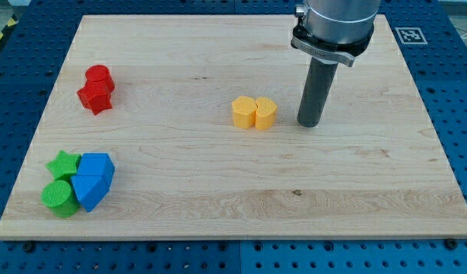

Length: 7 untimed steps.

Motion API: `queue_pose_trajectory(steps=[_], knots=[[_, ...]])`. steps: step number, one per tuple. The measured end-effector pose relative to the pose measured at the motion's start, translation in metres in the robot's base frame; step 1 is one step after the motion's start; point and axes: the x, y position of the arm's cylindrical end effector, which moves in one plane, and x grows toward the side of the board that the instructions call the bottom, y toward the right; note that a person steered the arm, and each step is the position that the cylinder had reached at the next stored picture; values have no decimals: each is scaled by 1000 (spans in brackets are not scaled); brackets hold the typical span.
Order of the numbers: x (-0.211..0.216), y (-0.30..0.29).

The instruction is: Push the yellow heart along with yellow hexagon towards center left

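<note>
Two yellow blocks touch mid-board: yellow hexagon (243, 111) left, yellow heart (265, 113) right. My tip (310, 123), no fingers, sits just right of the heart, placed for a leftward shove.

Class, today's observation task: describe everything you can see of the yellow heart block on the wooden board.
The yellow heart is a small, thick, matte block, plastic-looking, lying flat on the wooden board with its notched top face up. It sits slightly right of the board's middle, toward the view's top. Its left side presses against the yellow hexagon; the two form one pair. My tip stands just to its right, with a small gap between them. Nothing else touches it.
</note>
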Motion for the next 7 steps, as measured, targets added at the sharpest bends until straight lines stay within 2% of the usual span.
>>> queue_pose_trajectory(steps=[1, 7], knots=[[0, -3], [-2, -135]])
